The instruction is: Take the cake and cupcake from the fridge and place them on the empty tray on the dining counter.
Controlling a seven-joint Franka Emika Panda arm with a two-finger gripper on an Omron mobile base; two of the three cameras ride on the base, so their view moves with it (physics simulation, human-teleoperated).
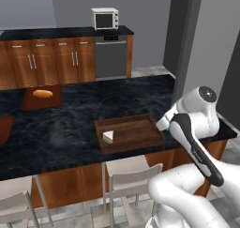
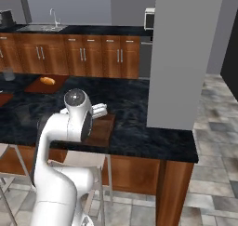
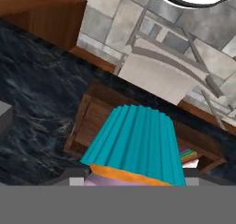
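Note:
My gripper (image 3: 133, 180) is shut on the cupcake (image 3: 133, 144), whose teal wrapper and pink frosting fill the lower hand view. It hangs over the right end of the brown wooden tray (image 1: 136, 131) on the black marbled dining counter (image 1: 61, 128). The cake (image 1: 108, 136), a rainbow-striped wedge, lies in the tray's front left corner and peeks out beside the cupcake (image 3: 190, 155). From the right base view, my white hand (image 2: 99, 111) sits above the tray (image 2: 101, 131). The fridge is out of view.
A flat brown board with a bread loaf (image 1: 42, 96) lies at the counter's far left. White chairs (image 1: 133, 175) stand under the counter's near edge. A tall grey column (image 2: 181, 57) rises at the counter's right end. A microwave (image 1: 105, 19) sits on the back counter.

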